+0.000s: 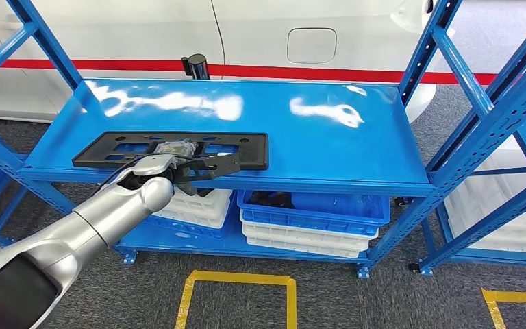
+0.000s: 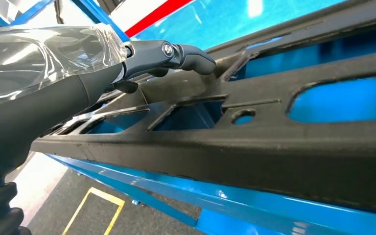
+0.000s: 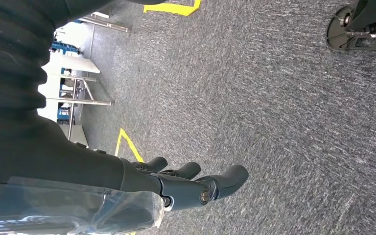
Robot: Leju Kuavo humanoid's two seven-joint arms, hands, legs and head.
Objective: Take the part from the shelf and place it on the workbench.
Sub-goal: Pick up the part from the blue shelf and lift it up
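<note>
The part (image 1: 250,147) is a flat black plastic panel with several cut-outs, lying along the front left of the blue shelf deck (image 1: 329,144). My left hand (image 1: 193,168) reaches over the panel's front edge near its middle, fingers stretched out on it. In the left wrist view a dark finger (image 2: 188,55) rests on the top of the part (image 2: 274,147), which lies flat on the shelf; the thumb is hidden. My right hand (image 3: 191,185) hangs over the grey floor, fingers loosely extended and holding nothing.
Below the deck sit blue and white stacked bins (image 1: 311,219) and white crates (image 1: 202,204). Blue uprights (image 1: 424,51) frame the shelf, and a second rack (image 1: 514,116) stands to the right. A white body with a red stripe (image 1: 281,70) lies behind. Yellow floor tape (image 1: 240,277) marks the carpet.
</note>
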